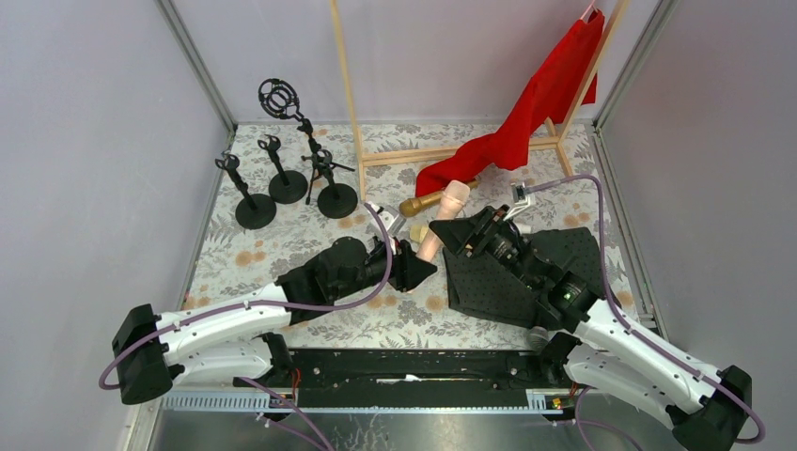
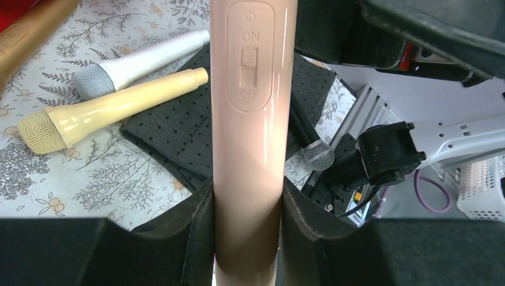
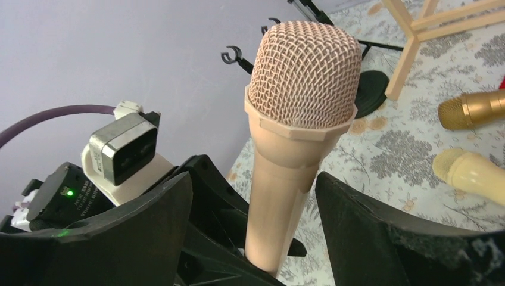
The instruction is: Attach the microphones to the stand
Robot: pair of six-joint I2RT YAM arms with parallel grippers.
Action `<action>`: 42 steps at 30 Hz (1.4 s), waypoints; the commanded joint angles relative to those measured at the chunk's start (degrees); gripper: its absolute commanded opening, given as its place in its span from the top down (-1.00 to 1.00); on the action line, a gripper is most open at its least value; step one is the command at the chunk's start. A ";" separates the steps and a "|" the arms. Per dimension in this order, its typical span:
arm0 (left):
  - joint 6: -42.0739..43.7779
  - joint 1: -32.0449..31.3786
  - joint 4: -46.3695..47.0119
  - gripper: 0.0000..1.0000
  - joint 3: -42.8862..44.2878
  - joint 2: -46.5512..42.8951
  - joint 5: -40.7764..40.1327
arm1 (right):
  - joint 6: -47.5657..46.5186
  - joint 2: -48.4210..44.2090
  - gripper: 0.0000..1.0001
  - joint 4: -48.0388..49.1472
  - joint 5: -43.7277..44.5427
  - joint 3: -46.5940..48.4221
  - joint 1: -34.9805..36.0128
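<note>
Pink slim microphone (image 2: 247,149) with a mesh head sits raised above the floral-patterned worktop (image 2: 119,173). The left end effector (image 2: 247,205) is clamped tight on its lower body. The right end effector (image 3: 253,190) flanks its neck, spread wide, neither finger touching.

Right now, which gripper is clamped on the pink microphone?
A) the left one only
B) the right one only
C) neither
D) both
A: in the left wrist view the left gripper presses against both sides of the pink microphone, while in the right wrist view the right gripper is spread wider than the microphone and not closed on it.
</note>
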 commanded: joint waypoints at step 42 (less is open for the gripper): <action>10.56 26.14 -29.37 -0.97 19.84 -11.37 -22.54 | -13.97 -8.33 1.00 -25.30 17.33 5.74 0.27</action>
